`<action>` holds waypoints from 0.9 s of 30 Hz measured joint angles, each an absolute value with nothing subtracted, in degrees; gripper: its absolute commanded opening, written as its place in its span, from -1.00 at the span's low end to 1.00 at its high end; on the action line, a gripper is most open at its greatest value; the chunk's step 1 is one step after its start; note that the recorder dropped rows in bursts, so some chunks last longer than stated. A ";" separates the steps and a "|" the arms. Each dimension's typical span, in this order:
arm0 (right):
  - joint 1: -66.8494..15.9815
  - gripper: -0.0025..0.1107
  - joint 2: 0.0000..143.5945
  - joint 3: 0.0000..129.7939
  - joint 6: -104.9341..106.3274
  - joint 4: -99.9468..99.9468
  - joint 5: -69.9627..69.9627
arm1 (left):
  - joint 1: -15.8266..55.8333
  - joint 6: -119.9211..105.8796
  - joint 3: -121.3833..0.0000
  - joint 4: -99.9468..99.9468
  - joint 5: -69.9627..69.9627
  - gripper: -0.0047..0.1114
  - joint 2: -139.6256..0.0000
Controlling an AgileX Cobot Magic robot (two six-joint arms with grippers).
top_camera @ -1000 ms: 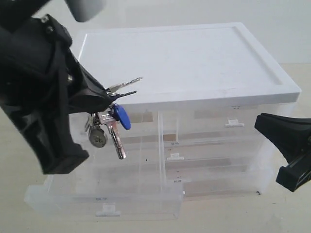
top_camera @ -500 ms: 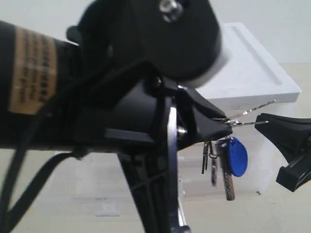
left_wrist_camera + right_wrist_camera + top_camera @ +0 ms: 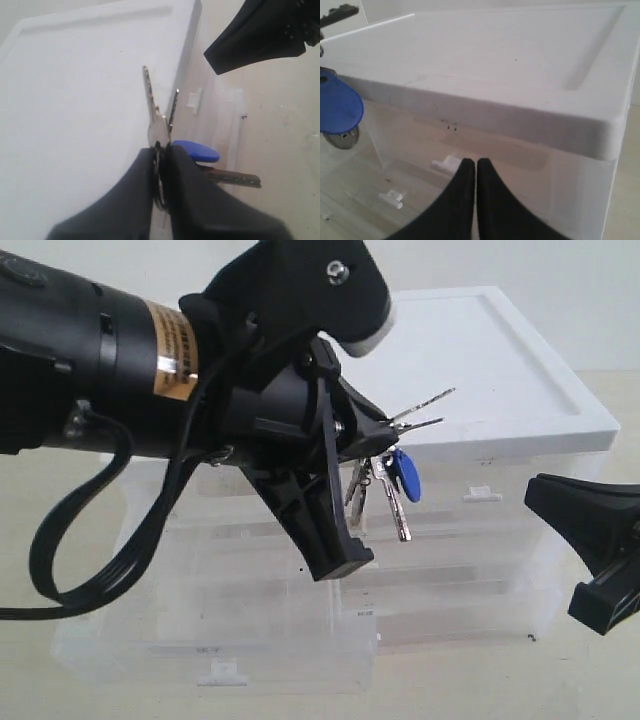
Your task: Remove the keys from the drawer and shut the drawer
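My left gripper (image 3: 386, 428) hangs in front of the white-topped translucent drawer cabinet (image 3: 470, 360), shut on the ring of the keys (image 3: 385, 490). Two silver keys stick out past the fingertips and the rest dangle below with the blue fob (image 3: 406, 475). In the left wrist view the fingers (image 3: 150, 165) pinch the ring, with the keys (image 3: 160, 107) and fob (image 3: 197, 151) beyond them. The drawer (image 3: 120, 645) stands pulled out at the cabinet's lower left, its white tab handle (image 3: 222, 677) facing front. My right gripper (image 3: 535, 492) is shut and holds nothing, in front of the cabinet's right side.
The left arm's black body (image 3: 130, 360) hides much of the cabinet's left half. Other translucent drawers with white tabs (image 3: 480, 494) are pushed in on the right. The right wrist view shows the cabinet's white top (image 3: 495, 55) and the fob (image 3: 337, 110).
The left gripper carried the keys from the cabinet's left front far to the right, then back up and left to the middle. The right gripper has not moved.
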State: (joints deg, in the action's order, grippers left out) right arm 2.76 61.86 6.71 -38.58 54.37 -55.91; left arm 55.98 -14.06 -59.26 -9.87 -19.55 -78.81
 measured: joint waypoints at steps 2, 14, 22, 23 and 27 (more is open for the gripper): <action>2.76 -0.96 61.86 6.71 -38.58 54.37 -55.91 | 55.95 -14.06 -59.26 -9.87 -19.55 -0.84 -78.81; 2.76 -0.96 61.86 6.71 -38.58 54.37 -55.82 | 55.95 -14.06 -59.26 -9.87 -19.88 -0.84 -81.94; 2.76 -0.96 61.86 6.71 -38.94 54.79 -55.82 | 55.95 -14.06 -59.26 -9.96 -20.01 -0.83 -81.96; 2.76 -0.96 61.86 6.71 -38.94 54.79 -55.82 | 55.95 -14.06 -59.26 -9.96 -20.01 -0.80 -81.96; 2.76 -0.96 61.86 6.71 -38.98 55.04 -55.82 | 55.95 -14.06 -59.26 -10.08 -20.01 -0.43 -81.96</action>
